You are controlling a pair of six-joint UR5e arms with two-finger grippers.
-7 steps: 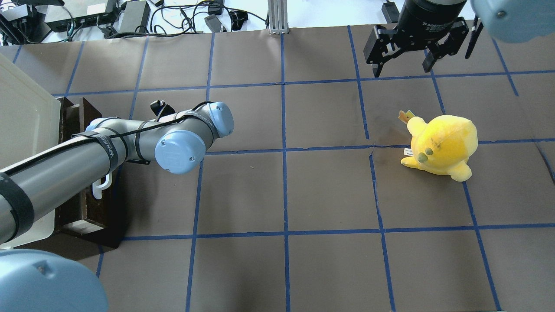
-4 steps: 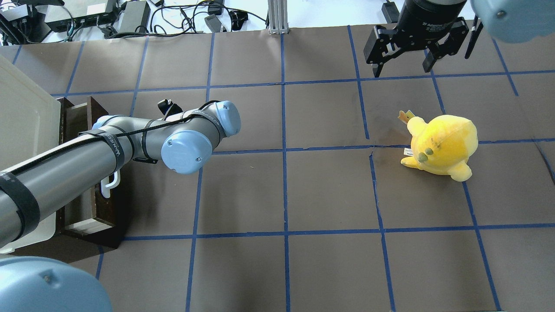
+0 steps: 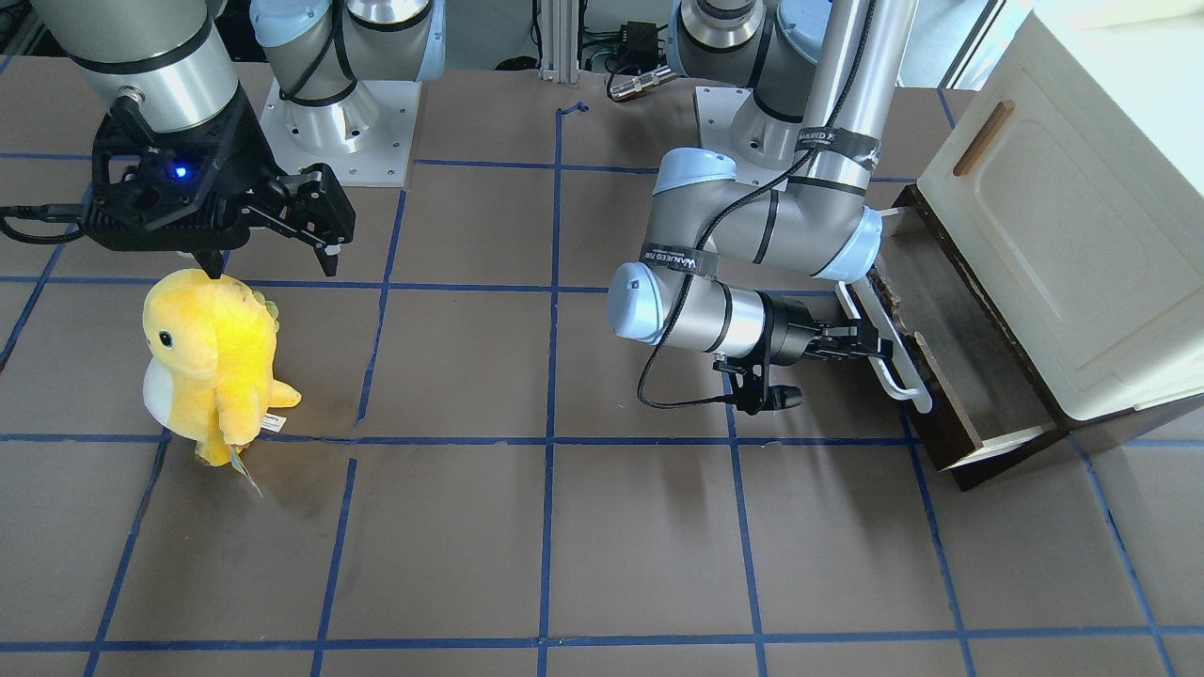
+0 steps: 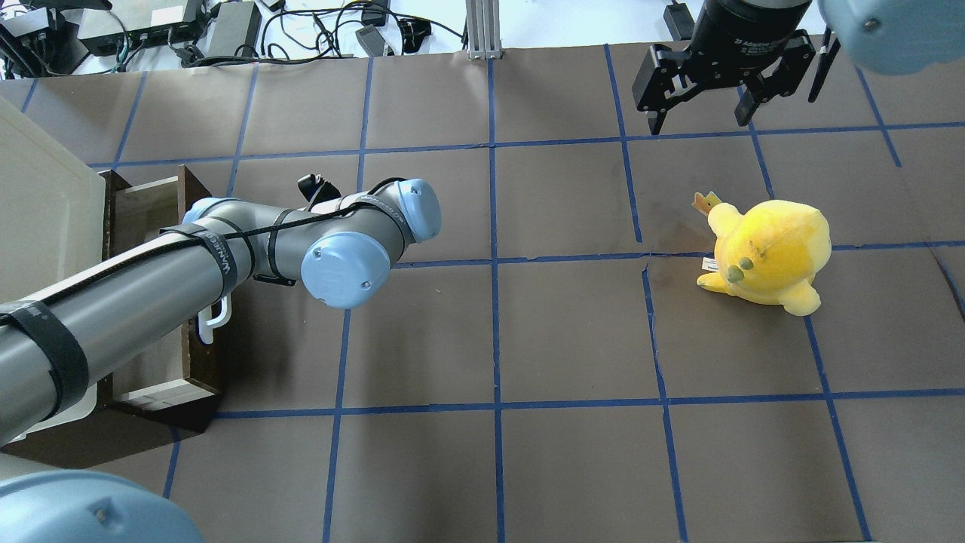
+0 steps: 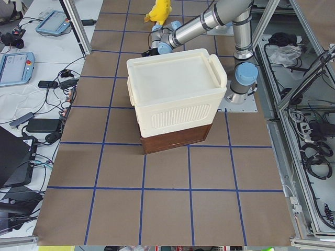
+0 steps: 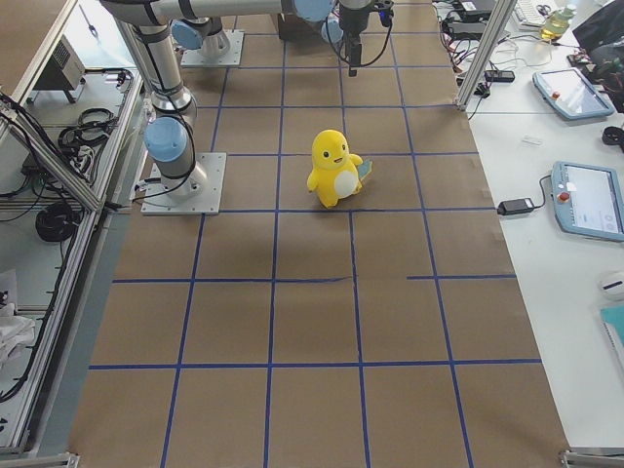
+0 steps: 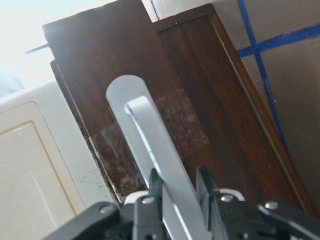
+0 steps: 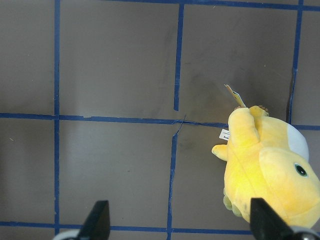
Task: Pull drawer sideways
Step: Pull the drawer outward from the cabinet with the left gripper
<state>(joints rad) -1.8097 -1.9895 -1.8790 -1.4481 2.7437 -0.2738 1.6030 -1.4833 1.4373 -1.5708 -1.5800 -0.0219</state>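
I am in the middle of the pull. My left hand (image 3: 870, 350) is closed narrow on the white bar handle (image 7: 150, 145), one finger on each side of the bar, gripping it partway along its length. The drawer (image 3: 955, 338) stands partly out from under the cream cabinet (image 3: 1063, 235), at the end of the counter (image 3: 564, 527) on my left side.

As I judge it, the next move calls for a steady draw toward the middle of the counter, straight along the drawer's own line. A skewed pull could bind the sides or drag the cabinet with it. The grip has to hold firm on that smooth bar.

The drawer has a dark brown wooden front, scuffed and pale-flecked near the handle's mount, with a patch of clear tape beside it. Its sides are pale wood, and the greyish floor lies bare as far as I can see.

My right hand (image 4: 697, 124) hangs wide open and holds nothing, high up and to one side of the yellow plush toy (image 4: 769, 253) and well apart from the drawer.
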